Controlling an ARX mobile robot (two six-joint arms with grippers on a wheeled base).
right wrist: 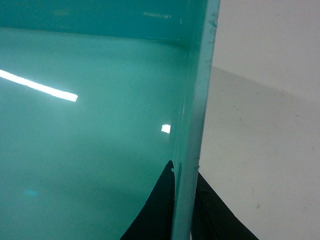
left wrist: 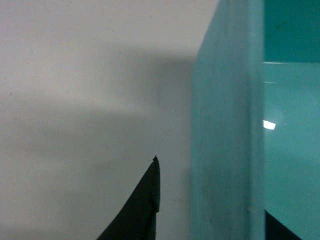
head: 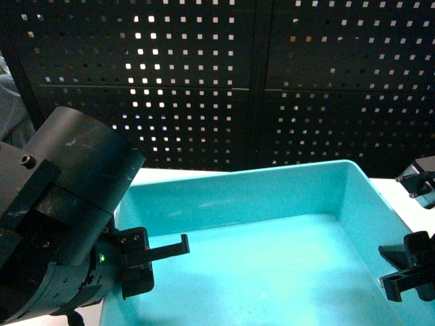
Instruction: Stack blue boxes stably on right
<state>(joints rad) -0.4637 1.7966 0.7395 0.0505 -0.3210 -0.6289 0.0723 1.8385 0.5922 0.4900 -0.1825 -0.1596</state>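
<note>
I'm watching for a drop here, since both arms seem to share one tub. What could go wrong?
Each end effector straddles only a thin side wall of the tub: the left end effector on the left wall, the right end effector on the right. If one moves unevenly, the smooth, glossy wall could slip or the tub could tilt.

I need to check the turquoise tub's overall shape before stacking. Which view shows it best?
The head view: the blue box shows its floor and walls. Each wrist view shows only one wall straddled by fingers, left and right.
</note>
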